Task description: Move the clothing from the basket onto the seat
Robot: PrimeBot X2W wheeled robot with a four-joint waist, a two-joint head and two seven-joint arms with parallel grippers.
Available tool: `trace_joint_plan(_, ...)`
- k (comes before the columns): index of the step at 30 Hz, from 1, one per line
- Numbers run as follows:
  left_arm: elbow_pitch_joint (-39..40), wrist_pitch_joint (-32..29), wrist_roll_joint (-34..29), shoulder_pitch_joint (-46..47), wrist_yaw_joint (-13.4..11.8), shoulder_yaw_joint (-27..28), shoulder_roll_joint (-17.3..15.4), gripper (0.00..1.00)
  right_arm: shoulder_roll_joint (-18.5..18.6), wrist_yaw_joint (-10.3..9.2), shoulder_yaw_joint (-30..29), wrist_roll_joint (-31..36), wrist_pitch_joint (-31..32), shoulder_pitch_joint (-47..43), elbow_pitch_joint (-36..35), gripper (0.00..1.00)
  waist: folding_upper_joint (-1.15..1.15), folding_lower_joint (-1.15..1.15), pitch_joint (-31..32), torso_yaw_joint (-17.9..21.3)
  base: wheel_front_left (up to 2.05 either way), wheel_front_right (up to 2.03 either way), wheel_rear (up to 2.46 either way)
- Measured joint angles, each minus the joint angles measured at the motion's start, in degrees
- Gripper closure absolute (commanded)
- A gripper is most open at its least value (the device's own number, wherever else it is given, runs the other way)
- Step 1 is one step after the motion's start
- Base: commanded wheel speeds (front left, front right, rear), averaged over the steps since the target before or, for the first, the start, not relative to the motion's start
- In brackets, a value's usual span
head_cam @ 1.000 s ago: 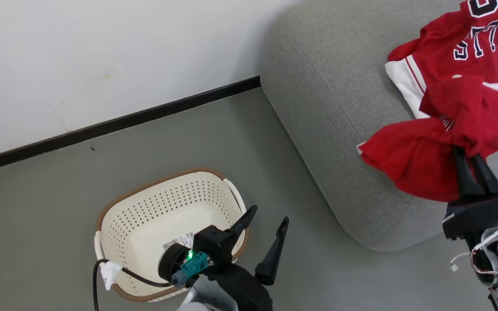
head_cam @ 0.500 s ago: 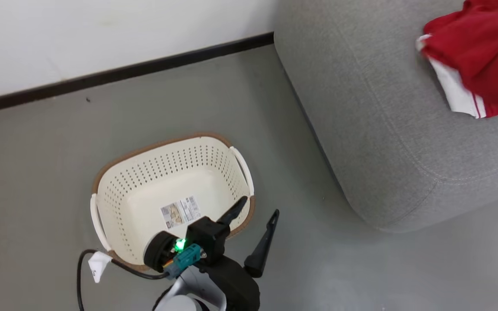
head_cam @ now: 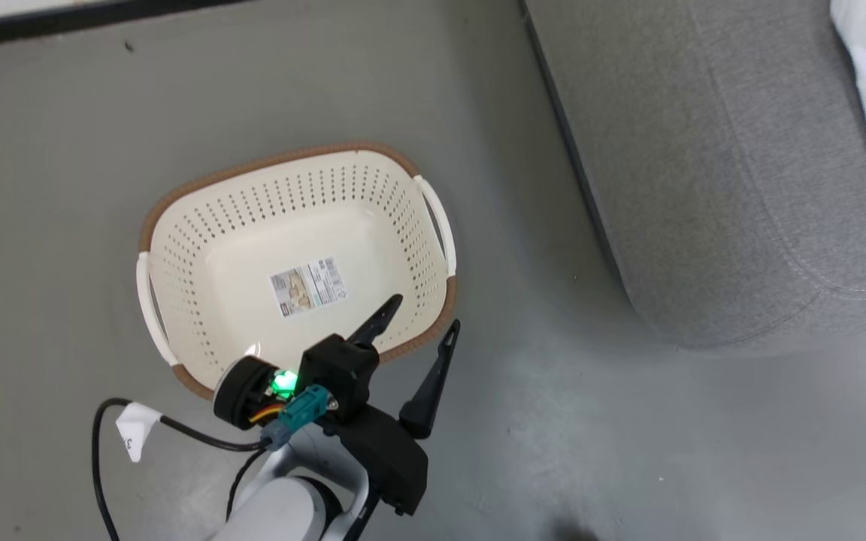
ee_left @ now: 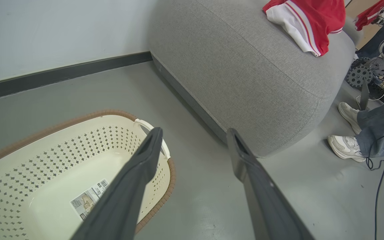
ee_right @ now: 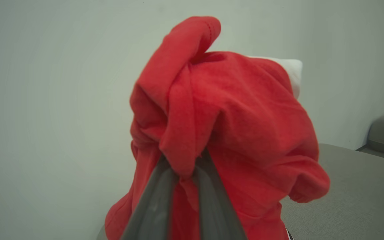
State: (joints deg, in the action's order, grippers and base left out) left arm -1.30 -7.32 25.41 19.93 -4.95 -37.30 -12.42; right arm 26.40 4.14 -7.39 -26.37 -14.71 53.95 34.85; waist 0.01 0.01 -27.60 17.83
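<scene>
Clothing [ee_right: 238, 110] sits pinched by right gripper [ee_right: 186, 166]; left gripper [head_cam: 425, 312] gapes empty, seemingly over basket [head_cam: 200, 233].

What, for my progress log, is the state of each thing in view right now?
Basket: upright on the floor, empty apart from its label.
Label: flat on the basket's bottom.
Seat: carrying a red and white garment at its far end.
Red garment: bunched up in the right claw.
Left claw: open, empty.
Right claw: shut on the red garment.
</scene>
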Motion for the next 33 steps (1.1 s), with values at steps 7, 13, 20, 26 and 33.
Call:
trace_joint_plan(7,1.42,-1.25,-0.63,1.1,-0.57,1.6,-1.7,0.0,3.28,0.4,-1.09,0.25,0.0,6.77,4.65,1.0,0.0,0.0,-5.49,-0.42,0.0,0.0,0.0)
trace_joint_plan(13,2.65,-2.5,-1.07,1.08,-0.68,3.03,-3.54,0.0,6.99,0.41,-3.54,0.27,0.0,9.84,9.33,1.0,0.0,0.0,-9.52,-0.17,0.0,0.0,0.0)
trace_joint_plan(20,5.15,-4.23,-1.9,0.87,-1.14,4.43,-5.84,0.0,7.8,0.41,-5.06,0.52,0.0,10.39,13.89,1.0,-0.01,0.0,-13.7,0.67,0.0,0.0,0.0)
trace_joint_plan(26,7.3,-5.53,-3.08,0.83,-1.6,5.32,-6.6,0.0,6.46,0.47,-5.83,0.43,0.0,10.39,16.19,1.0,0.0,0.0,-17.3,1.39,0.0,0.0,0.0)
trace_joint_plan(33,9.23,-6.28,-3.89,0.74,-1.68,7.66,-7.45,0.0,4.97,-0.35,-7.53,0.43,0.0,11.15,19.35,1.0,0.0,0.0,-21.27,1.77,0.0,0.0,0.0)
